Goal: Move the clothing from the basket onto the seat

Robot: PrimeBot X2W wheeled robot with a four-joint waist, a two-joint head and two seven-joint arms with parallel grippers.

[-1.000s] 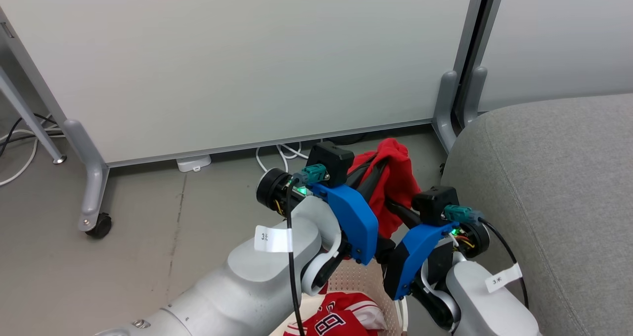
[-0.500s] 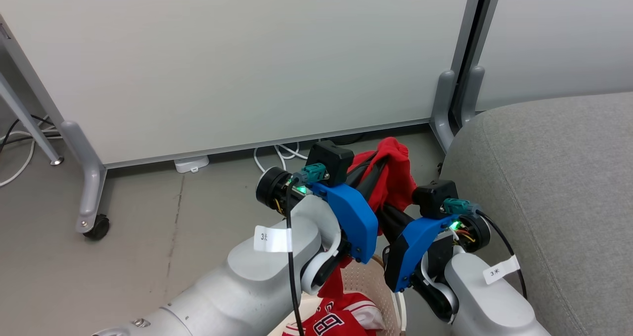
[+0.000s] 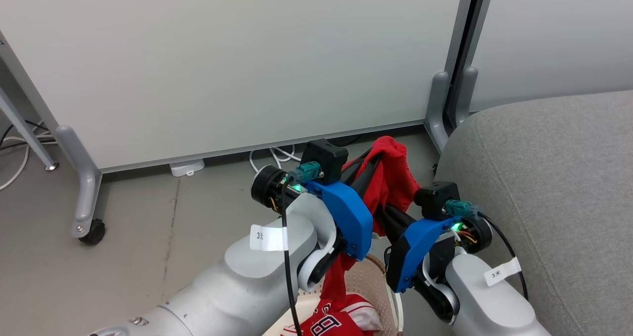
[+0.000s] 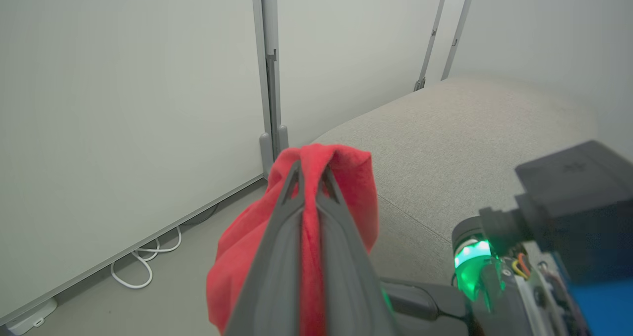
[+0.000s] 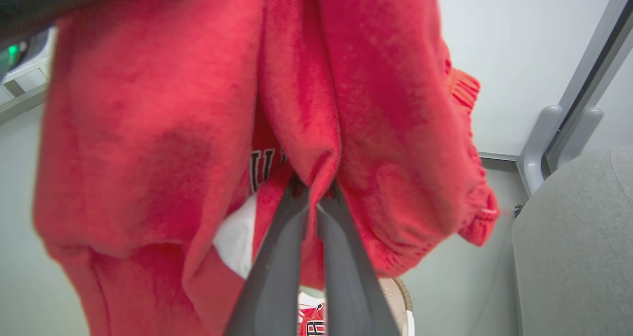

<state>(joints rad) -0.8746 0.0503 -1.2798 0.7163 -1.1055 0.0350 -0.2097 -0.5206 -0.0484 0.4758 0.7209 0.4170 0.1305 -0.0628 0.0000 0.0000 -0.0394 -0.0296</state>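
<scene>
Red fabric garment (image 3: 393,177) hung above cream perforated plastic basket (image 3: 368,279), beside light-grey upholstered seat's (image 3: 554,177) left edge: left gripper (image 4: 310,171) clamped on top fold, right gripper (image 5: 314,186) pinching lower cloth. Neither garment on seat yet, red-and-white numbered jersey (image 3: 341,321) lay in basket

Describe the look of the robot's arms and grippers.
Both forearms are pale grey, with white paper tags, blue wrist covers, black camera boxes, teal plugs, green lights and black cables. The left gripper and right gripper have long dark grey tapering fingers.
</scene>
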